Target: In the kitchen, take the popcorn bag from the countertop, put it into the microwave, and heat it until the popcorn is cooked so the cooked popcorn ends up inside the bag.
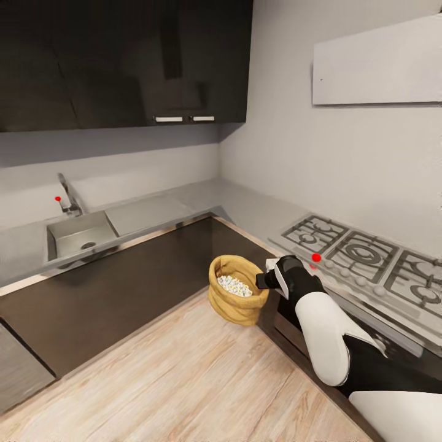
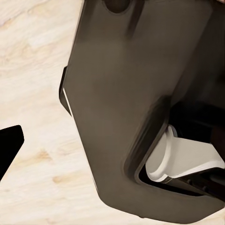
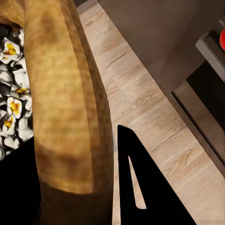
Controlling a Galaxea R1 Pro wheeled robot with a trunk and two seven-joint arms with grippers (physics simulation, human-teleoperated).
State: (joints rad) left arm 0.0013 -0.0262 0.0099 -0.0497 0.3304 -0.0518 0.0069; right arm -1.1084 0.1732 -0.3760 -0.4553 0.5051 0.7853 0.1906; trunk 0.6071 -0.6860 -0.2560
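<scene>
The tan popcorn bag (image 1: 236,302) hangs upright in the air over the wooden floor, in front of the dark corner cabinets. My right gripper (image 1: 267,281) is shut on the bag's rolled rim at its right side. Whitish popcorn (image 1: 235,285) fills the open top. In the right wrist view the bag's rim (image 3: 65,103) passes between the black fingers (image 3: 140,187), with popcorn (image 3: 11,108) beside it. The pale grey countertop (image 1: 245,209) runs along the corner behind the bag. The microwave is out of view. One black fingertip (image 2: 9,145) of my left gripper shows over the floor.
A gas hob (image 1: 362,252) with a red knob (image 1: 316,258) lies to the right of the bag. A steel sink (image 1: 80,236) with a tap sits at the left. Dark wall cabinets (image 1: 123,61) and a white hood (image 1: 380,61) hang above. Wooden floor (image 1: 184,368) spreads below.
</scene>
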